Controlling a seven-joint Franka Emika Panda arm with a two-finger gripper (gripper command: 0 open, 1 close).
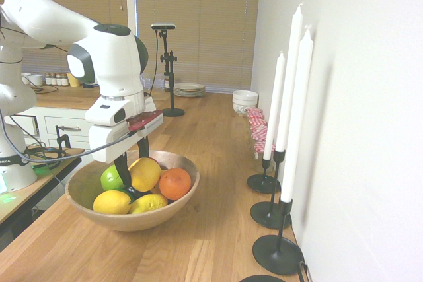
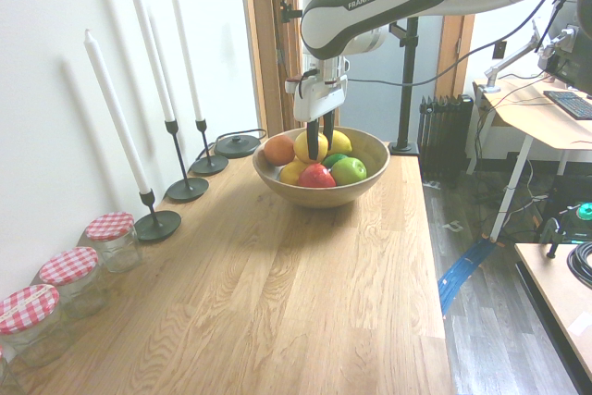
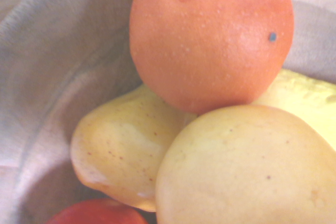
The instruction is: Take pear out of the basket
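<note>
The white arm's black-fingered claw [image 1: 135, 171] is pinching the large, smooth yellow pear [image 1: 146, 176], which sits among other fruit inside the wide, round light-brown wooden basket [image 1: 125, 222], near the round orange fruit [image 1: 175, 184]. The basket rests on the wooden bench [image 1: 218, 229].

Your Franka arm [image 2: 398, 8] has glossy white, rounded shell segments with dark grey caps at its joints. You can read "FRANKA EMIKA" in pale letters on a dark grey band. A grey-blue cable runs loosely beside it, and the white gripper [image 1: 132, 163] carries a dark red patch and slender black fingers.
</note>
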